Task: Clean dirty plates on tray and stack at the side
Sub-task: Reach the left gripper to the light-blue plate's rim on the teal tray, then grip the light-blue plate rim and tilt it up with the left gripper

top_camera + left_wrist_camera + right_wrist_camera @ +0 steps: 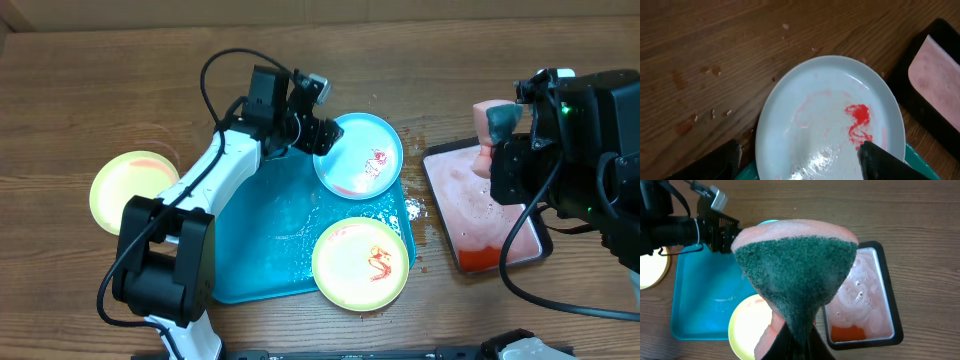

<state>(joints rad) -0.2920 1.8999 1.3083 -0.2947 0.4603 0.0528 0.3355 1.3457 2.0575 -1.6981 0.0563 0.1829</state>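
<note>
the light blue round plastic plate [362, 152] lay just ahead of the wide-open, empty left end effector [318, 132], well apart from the right end effector [795, 342] gripping a green-and-pink sponge [795, 275].

- The sponge [795, 275] pinched in the right gripper [796, 345] fills its wrist view, hiding most of the fingers and part of the yellow plate [742, 325] beyond.
- Between the fingers of the left gripper [800, 157], the blue plate [830, 120] runs off the picture's bottom edge.
- To that gripper's right, the black tray [935, 75] is cut off by the frame.
</note>
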